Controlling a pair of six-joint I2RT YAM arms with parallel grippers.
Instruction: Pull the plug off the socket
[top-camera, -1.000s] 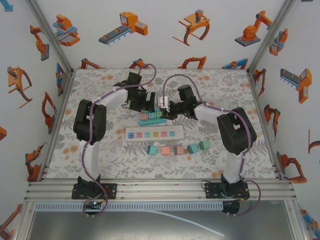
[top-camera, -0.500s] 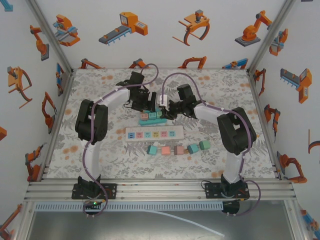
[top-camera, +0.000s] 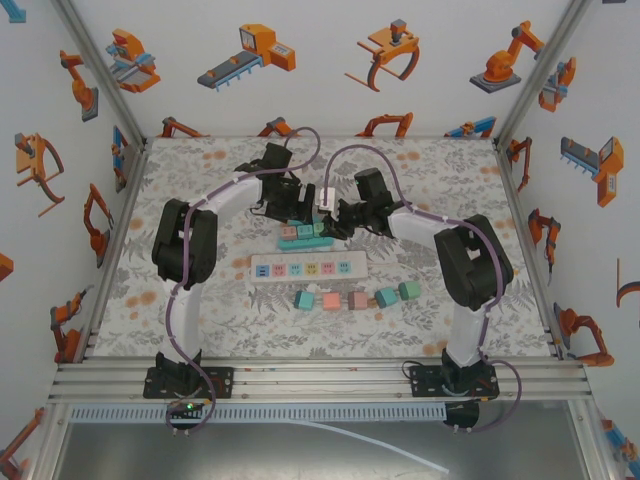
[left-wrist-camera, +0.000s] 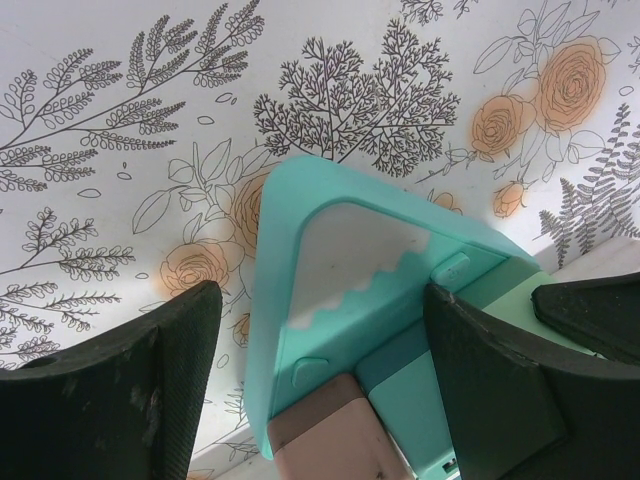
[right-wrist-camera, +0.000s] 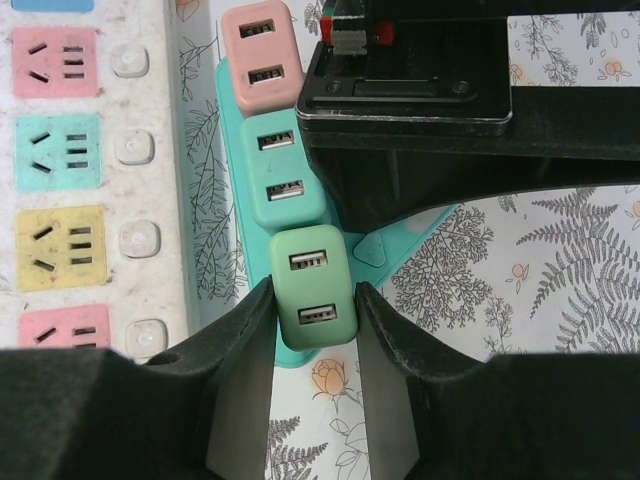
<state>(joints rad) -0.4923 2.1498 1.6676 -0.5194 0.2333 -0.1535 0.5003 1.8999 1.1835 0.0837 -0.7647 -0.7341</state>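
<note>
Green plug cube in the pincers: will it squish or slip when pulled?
Probably no squishing: the green boxy plastic plug looks hard-shelled. Its smooth sides might slip, though the right gripper pinches it on both sides. The slim teal plastic socket strip may lift along.

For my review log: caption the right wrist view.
Right fingers shut on the green plug at the end of the teal socket strip.
</note>
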